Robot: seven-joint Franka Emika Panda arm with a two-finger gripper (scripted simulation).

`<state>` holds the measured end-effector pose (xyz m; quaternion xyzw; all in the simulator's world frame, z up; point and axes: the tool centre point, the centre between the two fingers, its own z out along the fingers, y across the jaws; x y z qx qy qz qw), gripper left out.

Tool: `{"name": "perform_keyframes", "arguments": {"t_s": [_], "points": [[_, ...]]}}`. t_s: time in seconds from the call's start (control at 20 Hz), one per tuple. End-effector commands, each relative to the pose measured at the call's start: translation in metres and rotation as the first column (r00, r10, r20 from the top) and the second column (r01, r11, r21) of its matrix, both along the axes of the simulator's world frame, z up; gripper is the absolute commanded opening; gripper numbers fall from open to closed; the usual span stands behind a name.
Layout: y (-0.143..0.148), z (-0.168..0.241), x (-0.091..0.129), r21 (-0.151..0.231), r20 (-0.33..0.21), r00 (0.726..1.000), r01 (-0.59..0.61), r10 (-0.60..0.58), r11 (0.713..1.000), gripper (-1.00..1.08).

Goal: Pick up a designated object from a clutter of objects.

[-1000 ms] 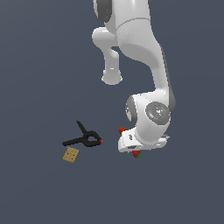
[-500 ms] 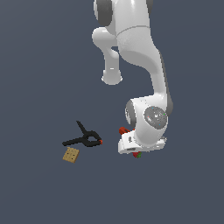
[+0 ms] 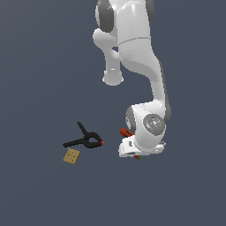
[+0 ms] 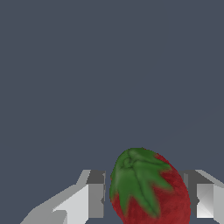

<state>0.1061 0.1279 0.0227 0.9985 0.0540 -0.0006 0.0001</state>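
Basically the arm is at the grasp step: the gripper [image 4: 146, 199] straddles the strawberry [image 4: 148, 188], fingers [image 4: 94, 194] spread on either side with slim gaps, not yet pinching. Next move looks like closing gently, then lifting straight up. No containers anywhere; the clamp [image 3: 84, 140] and cracker [image 3: 71, 156] lie loose, well apart on the exterior view's left.

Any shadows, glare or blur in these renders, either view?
Exterior view: flat even light, no cast shadows under the clamp or cracker, edges coarse. Wrist view: strawberry sharp, no glare, between the hand fingers.
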Motion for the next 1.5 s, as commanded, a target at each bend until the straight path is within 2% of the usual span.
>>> {"name": "perform_keyframes", "arguments": {"t_s": [0.0,0.8,1.15,1.45], "points": [[0.0,0.0,0.001,0.0,0.001,1.0,0.0,0.0,1.0,-1.0],[-0.007,0.007,-0.004,0.0,0.001,1.0,0.0,0.0,1.0,-1.0],[-0.028,0.03,-0.018,0.0,0.001,1.0,0.0,0.0,1.0,-1.0],[-0.06,0.063,-0.038,0.0,0.001,1.0,0.0,0.0,1.0,-1.0]]}}
